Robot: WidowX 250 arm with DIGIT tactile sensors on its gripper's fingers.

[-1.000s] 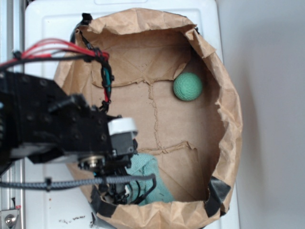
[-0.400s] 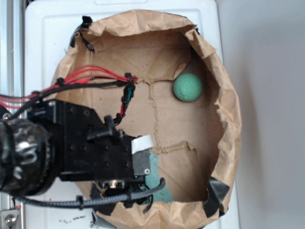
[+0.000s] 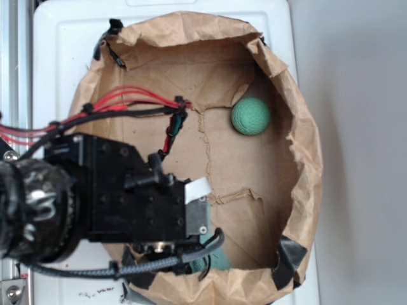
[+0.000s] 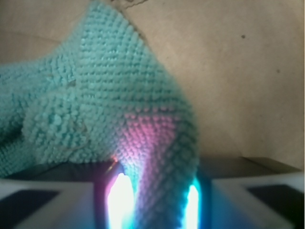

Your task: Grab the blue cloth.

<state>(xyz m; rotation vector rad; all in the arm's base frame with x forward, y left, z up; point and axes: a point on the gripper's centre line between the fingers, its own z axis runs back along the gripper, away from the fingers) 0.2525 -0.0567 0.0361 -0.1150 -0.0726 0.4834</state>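
**Inspector:** Start at the gripper (image 4: 155, 205). State?

**Assistant:** In the wrist view its two fingers (image 4: 47, 202) sit at the bottom edge, left and right, with a fold of the cloth (image 4: 114, 100) running down between them. Bright white, pink and cyan glare lights the fabric there. The fold fills the gap and both fingers appear to press on it, so I record the gripper as pinched on the cloth.

**Inspector:** And from the exterior view?

**Assistant:** The fingers are hidden under the black arm (image 3: 121, 197). The arm covers the lower left of the bag (image 3: 305, 146), with red wires (image 3: 127, 98) looping over its top and a braided cable (image 3: 159, 260) beneath.

**Inspector:** Where is the cloth?

**Assistant:** On the bag floor at the lower left, near the front wall. Only a small teal patch (image 3: 216, 257) shows past the arm. In the wrist view it is bunched, rising to a peak above the fingers, with brown paper behind it.

**Inspector:** Anything else?

**Assistant:** A green ball (image 3: 250, 115) lies against the bag's upper right wall, well apart from the cloth. The bag, brown paper with black tape at the rim, stands on a white surface (image 3: 63, 38).
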